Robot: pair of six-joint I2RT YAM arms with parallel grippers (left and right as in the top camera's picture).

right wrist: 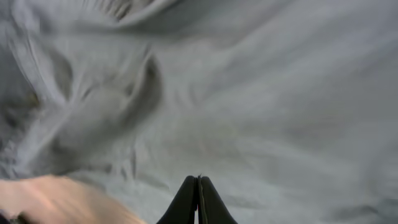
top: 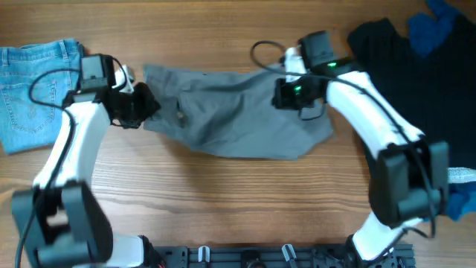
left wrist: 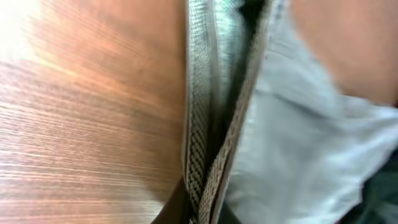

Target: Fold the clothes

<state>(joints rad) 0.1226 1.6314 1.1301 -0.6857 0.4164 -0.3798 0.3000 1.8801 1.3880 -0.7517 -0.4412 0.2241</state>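
- Overhead: the grey trousers [top: 238,112] are held partly lifted over the middle of the table [top: 223,201], rumpled, in one broad layer with uneven edges. No clean fold shows in them.
- Overhead: the left gripper [top: 143,104] sits at the trousers' left end and the right gripper [top: 286,95] is on the cloth near its upper right edge. From here the state of either pair of jaws cannot be told.
- Overhead: a pair of light-blue jeans [top: 33,93] lies squared up at the far left, looking already folded. A black garment [top: 394,74] with a blue cloth [top: 435,26] on it is heaped at the far right, not yet folded.
- Left wrist: the waistband [left wrist: 202,124] runs up the picture from between the dark fingers of the left gripper [left wrist: 199,210]. The jaws appear clamped on that edge, with bare wood beside it.
- Right wrist: the right gripper [right wrist: 199,186] has its jaws together, tips at the wrinkled grey cloth. Whether a pinch of cloth is caught between them cannot be told.
- Judgement: this garment is at the very start of its fold, and the pile on the right waits after it.
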